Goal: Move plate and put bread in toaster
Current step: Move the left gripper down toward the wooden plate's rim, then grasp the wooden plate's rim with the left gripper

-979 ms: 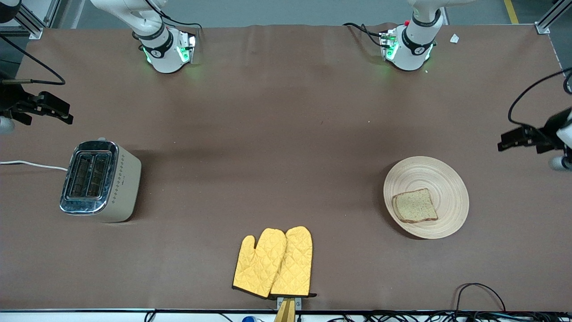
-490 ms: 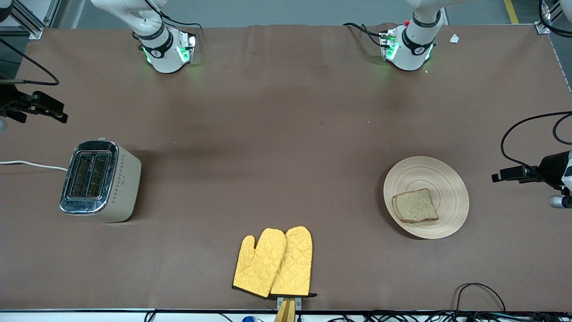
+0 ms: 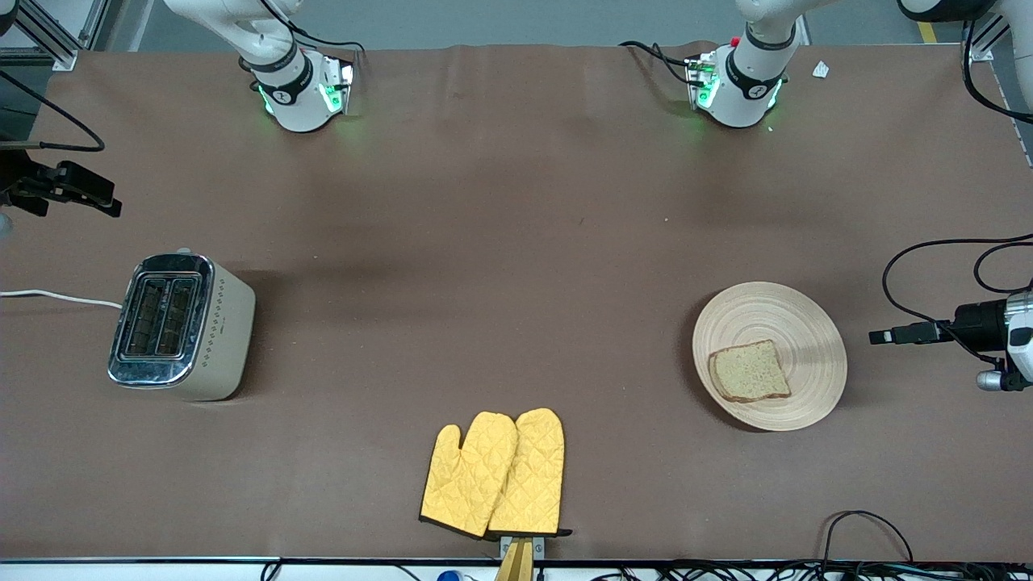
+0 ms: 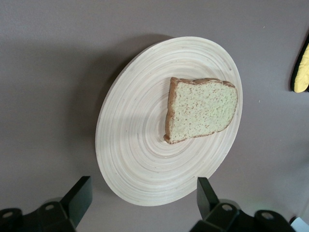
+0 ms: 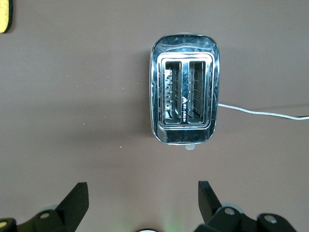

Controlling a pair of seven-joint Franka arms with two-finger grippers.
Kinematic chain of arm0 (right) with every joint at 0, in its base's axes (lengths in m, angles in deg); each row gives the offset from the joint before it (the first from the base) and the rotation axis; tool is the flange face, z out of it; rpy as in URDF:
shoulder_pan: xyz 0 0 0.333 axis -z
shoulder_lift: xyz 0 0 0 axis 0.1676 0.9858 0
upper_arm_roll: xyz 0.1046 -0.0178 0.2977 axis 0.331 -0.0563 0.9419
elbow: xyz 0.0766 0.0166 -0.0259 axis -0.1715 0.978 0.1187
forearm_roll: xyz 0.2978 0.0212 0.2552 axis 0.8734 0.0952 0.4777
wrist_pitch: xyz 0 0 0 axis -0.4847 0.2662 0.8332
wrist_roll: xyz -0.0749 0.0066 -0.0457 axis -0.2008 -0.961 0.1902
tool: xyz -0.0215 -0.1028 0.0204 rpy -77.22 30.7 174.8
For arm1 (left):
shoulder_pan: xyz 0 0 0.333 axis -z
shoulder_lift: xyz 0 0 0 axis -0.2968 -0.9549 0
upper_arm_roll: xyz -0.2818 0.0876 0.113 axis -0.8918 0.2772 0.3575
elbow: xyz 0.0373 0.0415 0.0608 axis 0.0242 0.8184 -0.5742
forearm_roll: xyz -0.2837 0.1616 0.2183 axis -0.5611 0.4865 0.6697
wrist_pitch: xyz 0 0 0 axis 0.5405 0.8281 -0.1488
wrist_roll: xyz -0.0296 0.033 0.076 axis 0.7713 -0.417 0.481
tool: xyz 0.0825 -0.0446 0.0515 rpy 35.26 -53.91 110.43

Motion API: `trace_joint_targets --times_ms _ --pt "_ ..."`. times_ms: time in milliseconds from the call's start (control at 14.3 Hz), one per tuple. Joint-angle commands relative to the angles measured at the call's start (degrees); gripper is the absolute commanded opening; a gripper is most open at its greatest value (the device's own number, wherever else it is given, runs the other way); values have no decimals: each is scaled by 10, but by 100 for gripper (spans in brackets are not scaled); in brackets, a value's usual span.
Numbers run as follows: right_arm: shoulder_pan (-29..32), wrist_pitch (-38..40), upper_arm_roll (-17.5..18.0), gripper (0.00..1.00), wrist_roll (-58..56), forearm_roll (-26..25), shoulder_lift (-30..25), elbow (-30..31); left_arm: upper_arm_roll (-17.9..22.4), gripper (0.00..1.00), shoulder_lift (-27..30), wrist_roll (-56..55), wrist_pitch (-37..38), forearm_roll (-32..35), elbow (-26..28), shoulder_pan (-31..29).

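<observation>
With both claws wide open and empty, the left claw near the plate could nudge its rim and slide the bread off; the right claw waits above the toaster.

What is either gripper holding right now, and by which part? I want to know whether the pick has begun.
Nothing is held. The left gripper is open beside the plate; the right gripper waits open near the toaster. The bread lies on the plate.

White arms with black-ringed, green-lit bases, looping black cables, black-fingered end effectors
</observation>
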Motion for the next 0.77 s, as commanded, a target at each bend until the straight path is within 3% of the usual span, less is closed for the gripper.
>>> trace_joint_targets --times_ms 0,280,700 --pt "6 -17 -2 100 5 2 -14 10 -1 91 -29 14 -11 -21 -10 -8" --pt "26 7 -3 100 5 3 -14 10 -1 76 -70 47 -45 -44 -10 -6" --pt "32 -7 -3 100 -2 3 -14 7 -4 69 -111 82 -84 -51 -11 -4"
